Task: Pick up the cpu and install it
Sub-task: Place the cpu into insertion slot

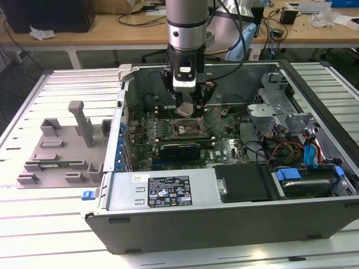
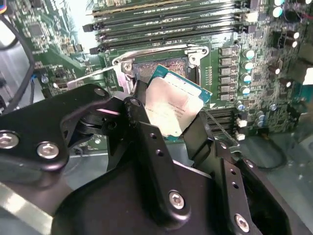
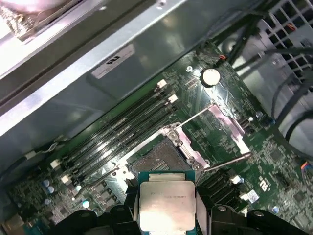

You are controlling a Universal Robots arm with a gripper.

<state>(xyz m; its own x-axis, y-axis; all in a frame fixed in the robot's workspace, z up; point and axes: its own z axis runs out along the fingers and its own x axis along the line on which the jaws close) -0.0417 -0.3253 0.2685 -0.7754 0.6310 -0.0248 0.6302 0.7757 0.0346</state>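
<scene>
The cpu (image 3: 166,203) is a small square chip with a silver-grey top on a green edge, and my gripper (image 3: 166,209) is shut on it, one black finger on each side. In the second wrist view the cpu (image 2: 171,110) hangs tilted in the gripper (image 2: 171,116), just above the open dark socket (image 2: 164,66). The exterior view shows the gripper (image 1: 188,107) low inside the open computer case, directly over the socket (image 1: 189,128). In the first wrist view the socket (image 3: 159,159) lies bare, its metal frame (image 3: 227,125) swung open to one side.
Memory slots (image 3: 122,132) run alongside the socket. A long black card (image 1: 179,150) sits just in front of it. Cables and a drive cage (image 1: 286,120) crowd the exterior view's right. The case walls (image 1: 120,112) stand around. A grey plastic tray (image 1: 61,151) lies outside on the exterior view's left.
</scene>
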